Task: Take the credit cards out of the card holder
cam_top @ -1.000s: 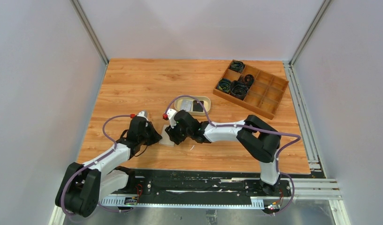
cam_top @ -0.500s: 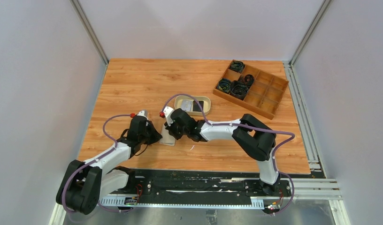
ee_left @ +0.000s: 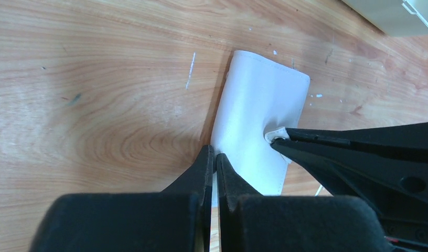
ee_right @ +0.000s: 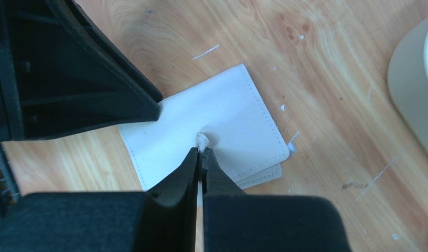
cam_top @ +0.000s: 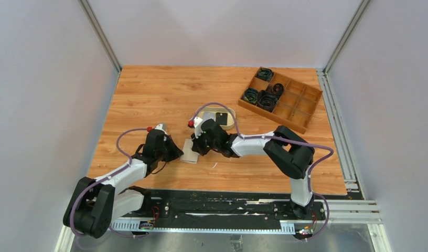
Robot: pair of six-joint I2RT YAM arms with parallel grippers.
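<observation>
Right gripper (ee_right: 201,152): being held closed on the small closing tab of the cream card holder (ee_right: 227,121).
Left gripper (ee_left: 214,160): being pressed, jaws together, against the card holder's left edge.
Card holder: being pinned flat and folded on the wooden table (cam_top: 149,94), near and left of the oval dish (cam_top: 233,117).

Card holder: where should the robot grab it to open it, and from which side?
The card holder lies flat and shut on the table, but its closing tab sticks up from its face. I'd pinch that tab, coming in low from the side where the bottom flap peeks out.
</observation>
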